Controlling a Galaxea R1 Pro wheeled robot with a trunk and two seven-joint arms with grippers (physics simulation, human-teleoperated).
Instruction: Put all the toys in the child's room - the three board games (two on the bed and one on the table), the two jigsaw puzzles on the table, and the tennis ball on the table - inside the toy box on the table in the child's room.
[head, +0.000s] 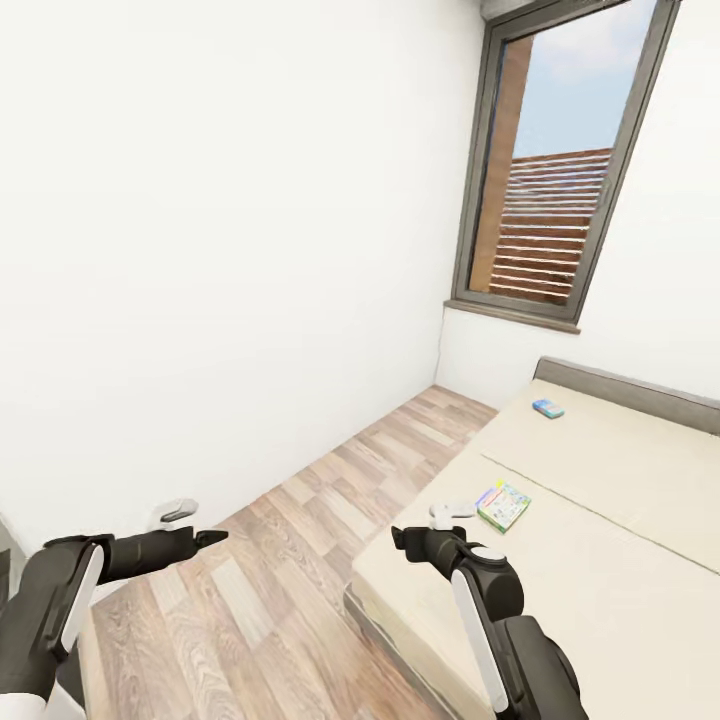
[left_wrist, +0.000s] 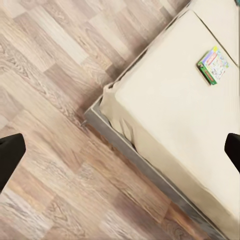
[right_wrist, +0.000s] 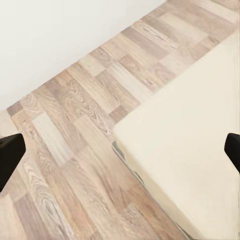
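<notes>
Dark-framed window (head: 555, 170), wood-plank floor (head: 300, 540)

The head camera looked down from high over floor (head: 300, 520) and bed (head: 600, 560); both wrist cameras faced down nearer, sharing the bed's corner.

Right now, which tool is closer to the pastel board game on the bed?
The right tool. It is over the bed's near corner, just short of the pastel board game. The left tool is out over the wood floor, well off the bed.
</notes>
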